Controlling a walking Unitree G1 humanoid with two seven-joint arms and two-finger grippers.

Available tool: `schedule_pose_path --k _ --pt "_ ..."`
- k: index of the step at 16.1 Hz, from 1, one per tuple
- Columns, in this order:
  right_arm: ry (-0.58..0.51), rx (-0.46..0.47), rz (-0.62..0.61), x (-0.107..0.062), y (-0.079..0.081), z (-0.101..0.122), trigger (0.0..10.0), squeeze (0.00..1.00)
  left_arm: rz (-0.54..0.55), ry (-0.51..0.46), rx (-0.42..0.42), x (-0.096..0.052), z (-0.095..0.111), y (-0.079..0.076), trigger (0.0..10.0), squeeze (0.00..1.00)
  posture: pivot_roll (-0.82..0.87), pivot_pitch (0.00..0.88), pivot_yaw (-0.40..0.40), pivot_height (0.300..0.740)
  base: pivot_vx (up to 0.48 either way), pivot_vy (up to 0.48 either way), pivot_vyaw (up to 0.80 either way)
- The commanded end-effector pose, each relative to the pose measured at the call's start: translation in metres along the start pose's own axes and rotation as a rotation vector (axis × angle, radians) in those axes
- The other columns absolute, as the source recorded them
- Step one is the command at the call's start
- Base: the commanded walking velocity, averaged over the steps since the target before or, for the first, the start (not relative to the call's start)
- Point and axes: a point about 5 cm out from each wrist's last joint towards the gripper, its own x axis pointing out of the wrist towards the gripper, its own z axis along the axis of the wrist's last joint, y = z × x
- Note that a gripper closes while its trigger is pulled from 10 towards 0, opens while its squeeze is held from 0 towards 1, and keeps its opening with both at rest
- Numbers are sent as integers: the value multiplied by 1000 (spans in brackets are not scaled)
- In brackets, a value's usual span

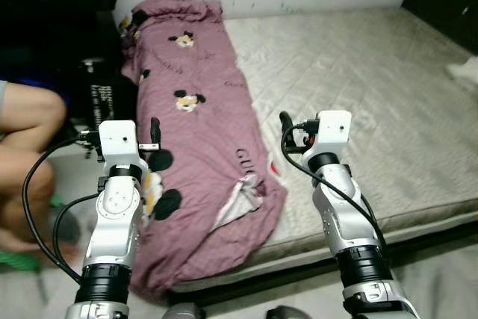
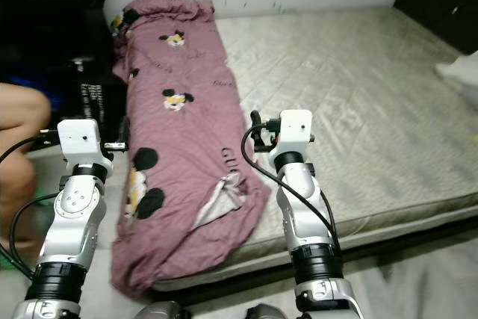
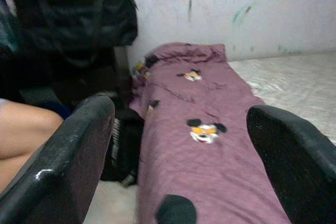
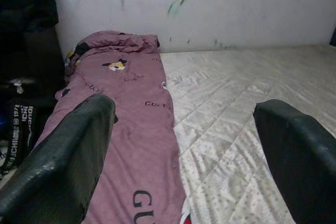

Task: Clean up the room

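Along the mattress's [image 1: 358, 87] left edge, mauve blanket [image 1: 196, 147] between spread-fingered left gripper [image 3: 181, 150] and right gripper [image 4: 184, 150].

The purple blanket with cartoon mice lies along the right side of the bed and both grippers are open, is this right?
Not quite. The purple blanket lies along the left side of the bed, as the left eye view shows. The left gripper and right gripper are indeed open.

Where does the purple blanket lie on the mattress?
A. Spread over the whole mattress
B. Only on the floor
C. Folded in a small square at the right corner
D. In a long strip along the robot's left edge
D: the purple blanket runs lengthwise down the left edge of the mattress, its near end hanging over the mattress edge.
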Motion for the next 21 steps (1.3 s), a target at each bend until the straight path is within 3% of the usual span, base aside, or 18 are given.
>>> schedule_pose_path --k 1,2,3,4,6,9,11,12,14,17,21 --pt "15 2 -34 0 -9 -3 10000 0 32 -19 131 1 4 -2 10000 0 13 0 1 740 0 0 0" --pt "11 -1 -32 -1 -8 -2 10000 0 87 15 198 1 2 2 10000 0 13 0 1 740 0 0 0" --pt "4 -27 -28 -3 -8 -2 10000 0 -28 8 41 0 2 2 10000 0 9 0 6 740 0 0 0" --pt "3 -24 -30 -3 -9 -2 10000 0 -110 -33 16 -3 6 0 10000 0 10 0 4 740 0 0 0" --pt "8 -28 -33 2 -12 -3 10000 0 -53 -24 46 -7 1 8 10000 0 22 0 -11 740 0 0 0" --pt "19 -50 32 -4 6 -9 10000 0 -32 -17 -22 -16 2 7 10000 0 60 0 -33 740 0 0 419" --pt "40 -37 16 -7 5 -15 10000 0 -84 -10 22 -24 -2 -1 10000 0 69 0 -29 740 0 0 784" --pt "50 -29 7 -8 4 -17 10000 0 -89 4 6 -26 -4 0 10000 0 71 0 -28 740 0 0 775" --pt "70 -21 7 -16 7 -23 10000 0 -119 78 -44 -34 -11 6 10000 0 75 0 -21 740 0 0 0" --pt "97 6 -29 -35 3 -31 10000 0 -98 68 23 -48 -13 15 10000 0 66 0 -2 740 0 0 0" --pt "87 33 -49 -38 1 -29 10000 0 -123 65 43 -45 -10 10 10000 0 61 5 17 721 0 0 0"
